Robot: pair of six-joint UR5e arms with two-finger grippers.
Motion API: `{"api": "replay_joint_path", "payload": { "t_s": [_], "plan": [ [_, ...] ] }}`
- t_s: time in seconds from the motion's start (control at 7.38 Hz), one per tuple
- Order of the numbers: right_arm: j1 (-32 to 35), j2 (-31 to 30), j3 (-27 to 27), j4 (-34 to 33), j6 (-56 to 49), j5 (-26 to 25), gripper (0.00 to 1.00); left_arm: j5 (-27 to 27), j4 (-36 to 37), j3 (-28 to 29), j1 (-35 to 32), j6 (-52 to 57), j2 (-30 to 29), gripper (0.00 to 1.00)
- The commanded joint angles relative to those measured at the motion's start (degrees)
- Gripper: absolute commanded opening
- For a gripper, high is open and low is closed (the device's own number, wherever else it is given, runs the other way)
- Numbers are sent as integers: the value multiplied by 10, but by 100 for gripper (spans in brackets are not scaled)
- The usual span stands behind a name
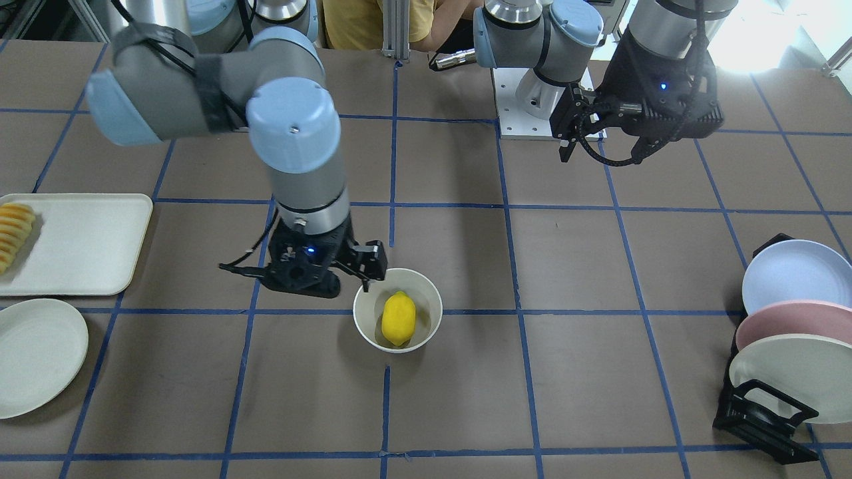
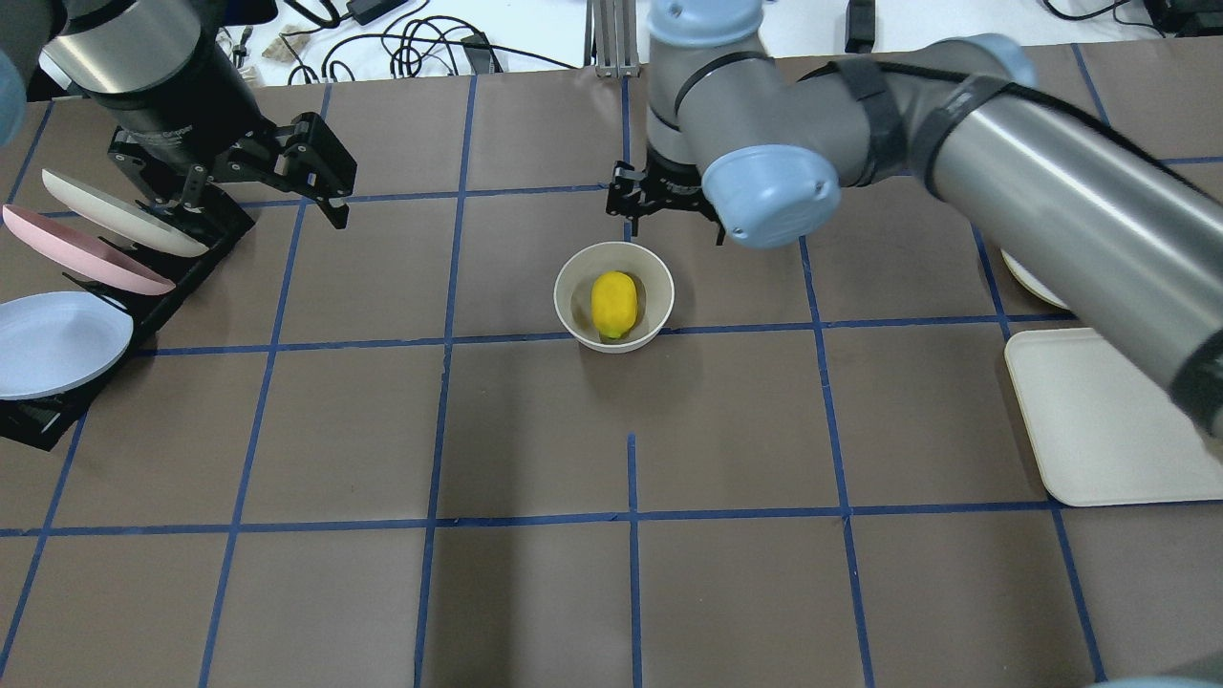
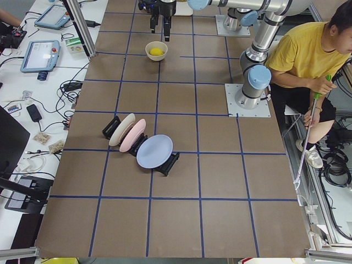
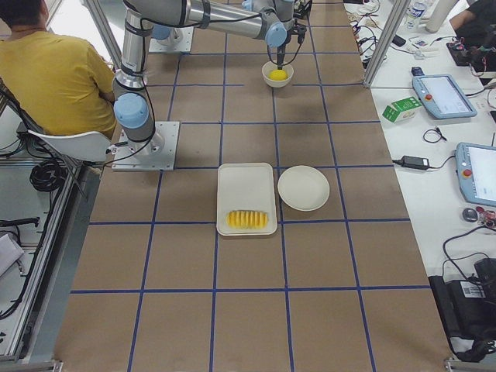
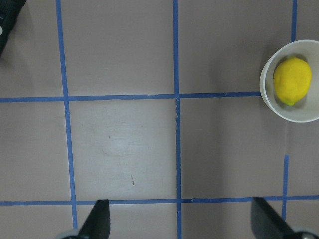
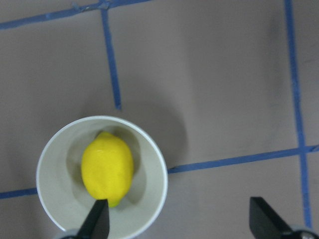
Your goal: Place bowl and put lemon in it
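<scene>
Lying in the bowl at the table centre, the lemon is untouched; the right gripper hangs spread, empty, at the bowl's 1 o'clock; the left gripper, spread, at 10 o'clock, its lettering unreadable.

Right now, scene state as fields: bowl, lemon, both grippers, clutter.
bowl: upright, mid-workspace
lemon: inside bowl, lying on its side
right gripper: open, empty, beside bowl's rim
left gripper: open, empty, raised near plate rack
clutter: three plates in rack; tray with ridged bread roll; flat white plate
task: looks done
</scene>
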Motion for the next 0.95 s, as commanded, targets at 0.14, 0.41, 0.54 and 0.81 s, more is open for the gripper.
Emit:
{"api": "replay_joint_path", "payload": {
  "t_s": [0.14, 0.41, 0.54, 0.81],
  "plan": [
    [-92, -115, 2, 161, -93, -23, 100, 2, 2, -3, 0, 2, 0, 100],
    [-112, -146, 7, 214, -135, -50, 100, 4, 2, -6, -1, 2, 1, 100],
    [-114, -149, 7, 214, -152, -47, 100, 4, 2, -6, -1, 3, 1, 100],
    [-116, -156, 7, 217, -153, -30, 100, 4, 2, -4, -1, 3, 1, 100]
  ]
}}
